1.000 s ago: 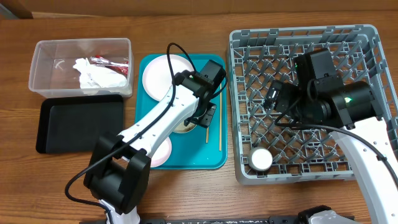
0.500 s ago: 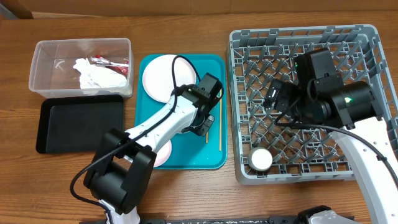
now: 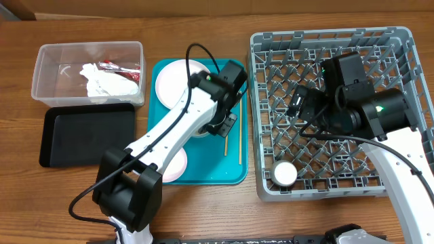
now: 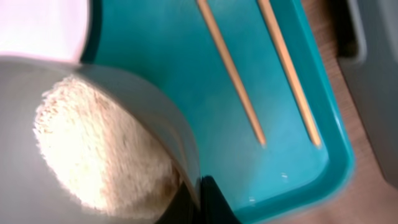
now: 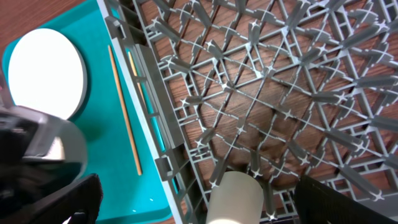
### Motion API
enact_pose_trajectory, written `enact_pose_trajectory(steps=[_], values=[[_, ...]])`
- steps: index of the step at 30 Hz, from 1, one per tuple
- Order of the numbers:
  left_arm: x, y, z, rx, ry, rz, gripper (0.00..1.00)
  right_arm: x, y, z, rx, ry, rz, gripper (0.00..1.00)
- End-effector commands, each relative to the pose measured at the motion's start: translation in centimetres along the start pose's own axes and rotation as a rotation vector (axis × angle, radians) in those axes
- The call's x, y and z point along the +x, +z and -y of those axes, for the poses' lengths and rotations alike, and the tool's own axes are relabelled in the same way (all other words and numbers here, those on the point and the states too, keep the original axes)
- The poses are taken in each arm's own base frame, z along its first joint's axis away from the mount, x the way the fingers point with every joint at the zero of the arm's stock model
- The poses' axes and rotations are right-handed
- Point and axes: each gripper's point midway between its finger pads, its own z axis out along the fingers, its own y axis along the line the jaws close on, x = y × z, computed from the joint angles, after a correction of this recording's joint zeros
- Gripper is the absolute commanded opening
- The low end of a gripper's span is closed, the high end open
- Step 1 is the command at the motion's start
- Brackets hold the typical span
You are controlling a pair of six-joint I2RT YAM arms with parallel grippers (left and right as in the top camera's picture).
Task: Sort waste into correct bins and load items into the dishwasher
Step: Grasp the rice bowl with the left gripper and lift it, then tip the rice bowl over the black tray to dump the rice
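Rice bowl point(image 4: 143, 102) clamped at rim by left gripper point(image 4: 189, 202), over teal tray point(image 4: 155, 37), chopsticks point(image 4: 230, 68) beside. Thin rim pinch: bowl may slip or tilt, spilling rice point(image 4: 99, 155) on tray before clear tub point(image 3: 51, 68). Right gripper point(image 3: 302, 107) fingers apart, empty, over dish rack point(image 3: 380, 41).

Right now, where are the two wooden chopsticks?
Overhead, the chopsticks lie side by side along the teal tray's right edge, next to the grey rack.

A white bowl point(image 4: 155, 118) heaped with rice point(image 4: 99, 143) fills 8 o'clock, its rim pinched at 6 o'clock by the dark gripper point(image 4: 196, 202). Two chopsticks point(image 4: 230, 68) lie apart toward 1 o'clock on the teal tray point(image 4: 280, 174).
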Motion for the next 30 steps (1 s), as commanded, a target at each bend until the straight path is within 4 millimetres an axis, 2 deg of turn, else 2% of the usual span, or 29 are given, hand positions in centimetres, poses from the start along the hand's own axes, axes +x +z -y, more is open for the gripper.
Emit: enact_pose_trajectory(steps=[1, 3, 10, 16, 18, 22, 25, 28, 30], values=[[-1.3, -4.8, -0.6, 0.012, -0.094, 0.055, 0.04, -0.6, -0.7, -0.2, -0.012, -0.001, 0.029, 1.0], [-0.5, -6.5, -1.7, 0.012, -0.156, 0.027, 0.04, -0.6, -0.7, -0.2, -0.012, -0.001, 0.028, 1.0], [3.3, -9.3, -5.5, 0.066, -0.33, -0.045, 0.04, -0.6, -0.7, -0.2, -0.013, -0.001, 0.029, 1.0], [6.1, -12.9, -11.3, 0.102, -0.517, 0.052, 0.04, -0.6, -0.7, -0.2, -0.012, -0.001, 0.029, 1.0], [6.9, -13.3, -12.4, 0.149, -0.541, 0.061, 0.04, -0.6, -0.7, -0.2, -0.012, -0.001, 0.029, 1.0], [9.4, -12.5, -15.1, 0.294, -0.662, 0.036, 0.04, -0.6, -0.7, -0.2, -0.014, -0.005, 0.031, 1.0], [11.3, -10.2, -17.0, 0.468, -0.742, 0.059, 0.04, -0.7, -0.7, -0.2, -0.012, -0.005, 0.035, 1.0], [11.9, -7.4, -18.3, 0.684, -0.786, 0.208, 0.04, -0.7, -0.7, -0.2, -0.011, -0.031, 0.035, 1.0], [12.2, -5.9, -19.8, 0.767, -0.832, 0.336, 0.04, -0.7, -0.7, -0.2, -0.012, -0.031, 0.035, 1.0]])
